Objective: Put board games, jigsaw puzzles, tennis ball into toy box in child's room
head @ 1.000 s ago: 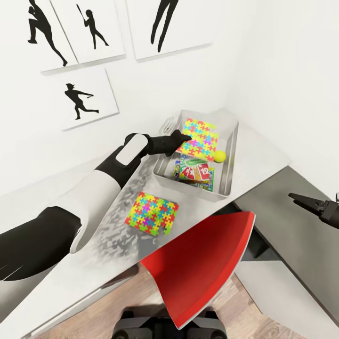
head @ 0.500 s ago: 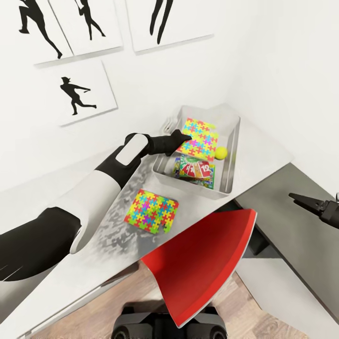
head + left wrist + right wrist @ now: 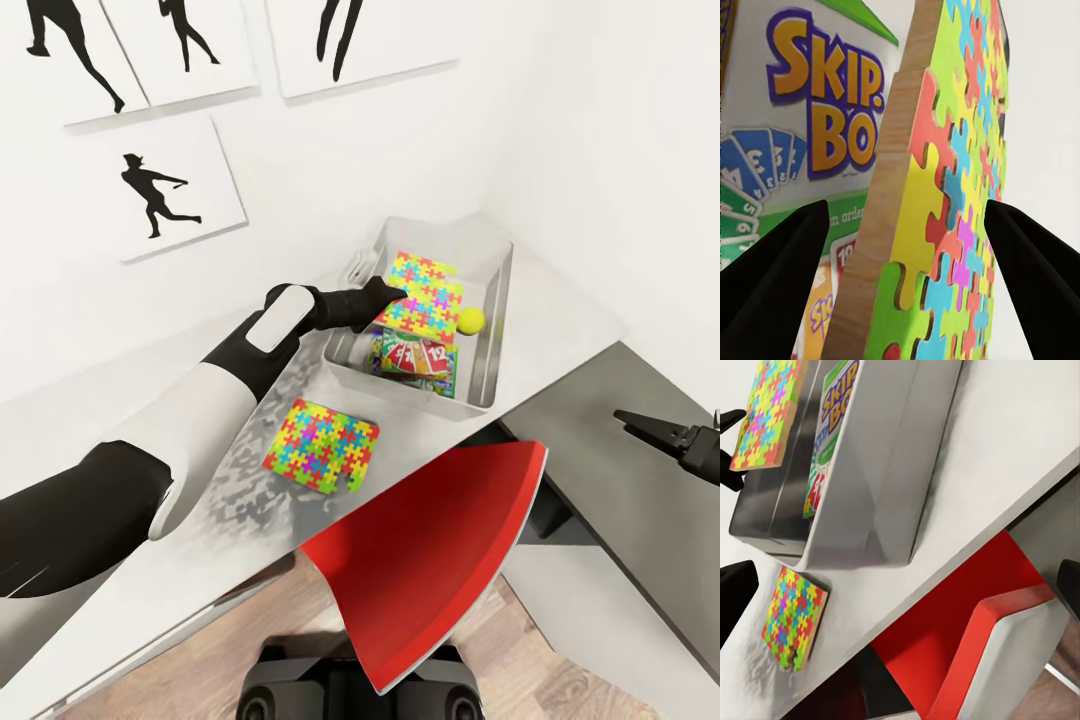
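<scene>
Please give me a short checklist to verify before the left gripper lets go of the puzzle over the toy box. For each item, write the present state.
1. Puzzle is over the toy box, not outside its rim: ok.
2. Left gripper has its fingers on both sides of the puzzle: ok. Whether they press it: cannot tell.
3. Room below for it to land: ok, it would lie on the Skip-Bo box.
4. Tennis ball is already in the toy box, beside the puzzle: ok.
5. Second puzzle is in the toy box: not ok, it lies on the table.
6. Right gripper is away from the toy box: ok.
</scene>
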`<state>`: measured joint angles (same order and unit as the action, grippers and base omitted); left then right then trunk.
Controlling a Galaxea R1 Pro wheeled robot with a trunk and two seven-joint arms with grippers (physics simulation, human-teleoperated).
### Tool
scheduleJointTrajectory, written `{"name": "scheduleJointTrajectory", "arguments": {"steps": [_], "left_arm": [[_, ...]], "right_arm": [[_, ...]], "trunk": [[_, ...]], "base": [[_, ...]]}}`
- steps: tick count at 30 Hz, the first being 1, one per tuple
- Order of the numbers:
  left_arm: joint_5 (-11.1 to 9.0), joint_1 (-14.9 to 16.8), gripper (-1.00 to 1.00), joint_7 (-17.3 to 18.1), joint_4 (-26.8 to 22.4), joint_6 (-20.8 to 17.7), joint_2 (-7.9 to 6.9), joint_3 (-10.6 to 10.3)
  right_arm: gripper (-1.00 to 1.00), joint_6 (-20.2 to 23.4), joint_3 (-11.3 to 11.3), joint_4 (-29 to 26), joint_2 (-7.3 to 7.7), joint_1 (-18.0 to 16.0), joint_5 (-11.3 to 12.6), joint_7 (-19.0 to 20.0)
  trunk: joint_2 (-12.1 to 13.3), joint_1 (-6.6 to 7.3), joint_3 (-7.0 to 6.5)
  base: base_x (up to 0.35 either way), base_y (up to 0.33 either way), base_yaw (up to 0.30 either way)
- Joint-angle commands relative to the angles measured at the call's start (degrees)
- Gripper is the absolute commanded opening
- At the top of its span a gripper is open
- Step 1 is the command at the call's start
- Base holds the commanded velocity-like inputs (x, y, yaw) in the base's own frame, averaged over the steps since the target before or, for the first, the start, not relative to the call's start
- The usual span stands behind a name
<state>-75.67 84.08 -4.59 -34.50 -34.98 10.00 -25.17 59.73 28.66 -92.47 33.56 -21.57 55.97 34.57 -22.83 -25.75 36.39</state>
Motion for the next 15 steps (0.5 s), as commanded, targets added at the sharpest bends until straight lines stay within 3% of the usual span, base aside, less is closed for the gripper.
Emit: {"name": "scheduleJointTrajectory", "arguments": {"steps": [1,10,11,15], "left_arm": [[-0.6,0.0,-1.0,-0.5,0.0,-0.1,0.0,-0.1],[-0.2,0.0,-1.0,-0.6,0.5,0.1,0.0,-0.1],[-0.1,0.0,1.0,-0.6,0.6,0.1,0.0,-0.1],[0.0,0.0,1.0,-0.7,0.8,0.3,0.0,-0.1]], "right_arm": [[1.0,0.3,0.1,0.0,0.01,-0.1,-0.3,0.4],[1.0,0.3,0.1,0.0,0.01,-0.1,-0.3,0.4],[1.0,0.3,0.1,0.0,0.01,-0.1,-0.3,0.4],[1.0,0.3,0.1,0.0,0.0,-0.1,-0.3,0.4]], "trunk": [[-0.1,-0.03,0.08],[-0.1,-0.03,0.11],[-0.1,-0.03,0.11],[-0.1,-0.03,0.11]], "base": [[0.0,0.0,0.0],[0.0,0.0,0.0],[0.0,0.0,0.0],[0.0,0.0,0.0]]}}
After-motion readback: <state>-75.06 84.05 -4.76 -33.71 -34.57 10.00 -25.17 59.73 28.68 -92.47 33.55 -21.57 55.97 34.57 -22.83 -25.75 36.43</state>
